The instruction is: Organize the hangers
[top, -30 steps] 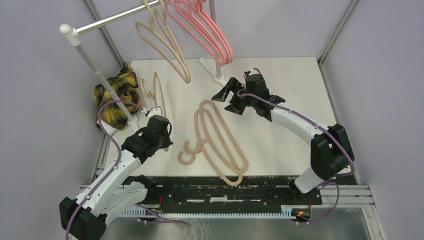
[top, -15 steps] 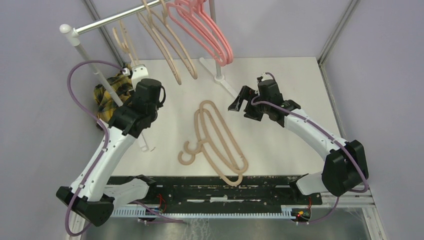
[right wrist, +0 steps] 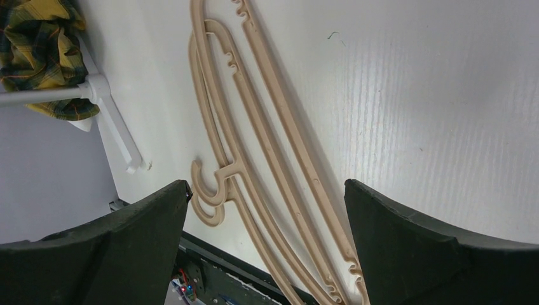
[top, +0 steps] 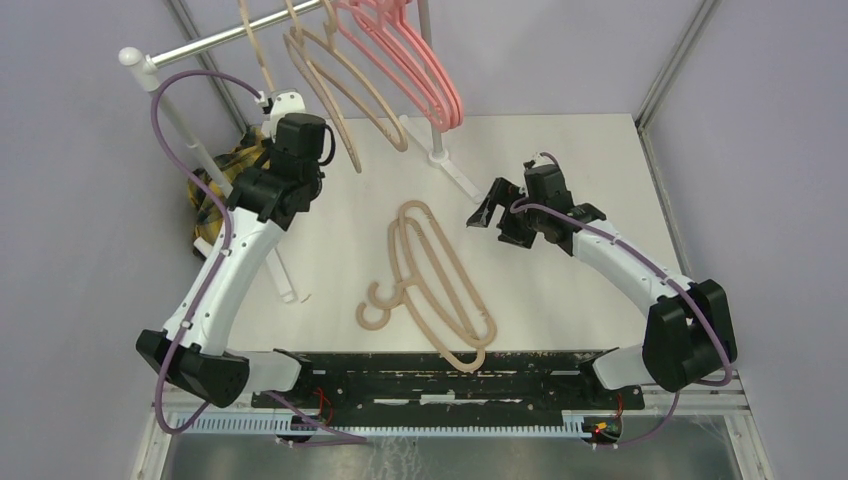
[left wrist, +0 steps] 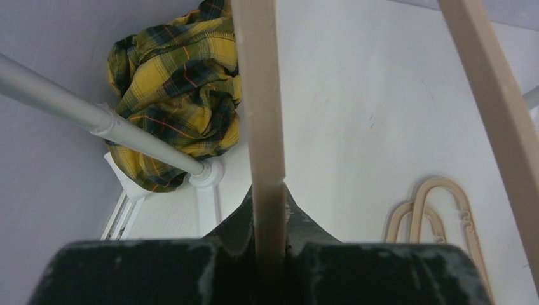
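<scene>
Left wrist: left claw pinches beige hanger.

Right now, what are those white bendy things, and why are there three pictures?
They are robot arms, a left arm and a right arm, tidying hangers. One camera looks down from above; each arm also carries a small camera by its pincer, so you get three pictures. The left pincer is pinching one beige hanger, lifted up by the silver rail where pink hangers hang. The right pincer is open, above the beige hangers lying on the white table. The yellow checked cloth lies crumpled at the table's left edge.
</scene>
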Tool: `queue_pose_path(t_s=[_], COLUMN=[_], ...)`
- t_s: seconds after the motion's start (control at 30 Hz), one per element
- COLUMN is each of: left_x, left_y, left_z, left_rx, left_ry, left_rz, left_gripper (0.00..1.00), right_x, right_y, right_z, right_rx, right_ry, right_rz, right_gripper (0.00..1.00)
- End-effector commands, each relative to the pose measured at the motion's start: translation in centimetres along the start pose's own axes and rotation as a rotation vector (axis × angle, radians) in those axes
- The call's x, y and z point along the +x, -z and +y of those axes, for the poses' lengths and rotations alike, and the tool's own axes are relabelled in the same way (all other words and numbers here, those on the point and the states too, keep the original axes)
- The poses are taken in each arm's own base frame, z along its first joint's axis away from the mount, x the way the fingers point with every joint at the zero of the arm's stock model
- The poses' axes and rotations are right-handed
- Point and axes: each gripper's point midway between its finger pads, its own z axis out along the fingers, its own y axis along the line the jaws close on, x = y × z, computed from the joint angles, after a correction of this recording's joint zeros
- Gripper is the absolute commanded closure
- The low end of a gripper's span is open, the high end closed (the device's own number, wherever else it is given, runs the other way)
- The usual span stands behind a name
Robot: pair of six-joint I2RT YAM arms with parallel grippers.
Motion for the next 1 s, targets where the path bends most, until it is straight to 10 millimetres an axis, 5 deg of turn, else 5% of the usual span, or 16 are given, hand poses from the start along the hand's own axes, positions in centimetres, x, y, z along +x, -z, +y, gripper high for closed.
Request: queue_pose_path(t_s=[0.0, 0.43, 0.67, 0.7, 0.8, 0.97], left_x=[-3.8, -1.8, -1.2, -1.3, -1.8, -2.3], left_y=[0.2, -2.4, -2.5, -2.4, -1.9, -0.3], left_z=[0.3, -4.3, -5.2, -5.3, -5.4, -5.3], left_rx=[0.003, 0.135, 0.177, 0.183, 0.211, 0.273], left_ry=[0.006, -0.088, -0.098, -0.1, -0.083, -0.047], left_rz=[-0.073, 0.061, 0.081, 0.079, 0.054, 0.019], left_gripper=[0.97, 0.97, 0.97, 0.93, 0.59, 0.24], right_x=[-0.7, -0.5, -0.4, -0.3, -0.2, -0.4], right_y=[0.4, 0.4, 0.2, 0.2, 0.2, 0.4], right_z=[0.6, -0.5, -0.8, -0.8, -0.8, -0.6], right_rx=[-0.053, -0.044, -0.045, -0.045, -0.049, -0.056], right_ry=[-0.005, -0.03, -0.041, -0.04, -0.03, 0.014], right_rz=[-0.029, -0.035, -0.033, -0.029, -0.024, -0.025], right_gripper=[0.0, 0.0, 0.0, 0.0, 0.0, 0.0])
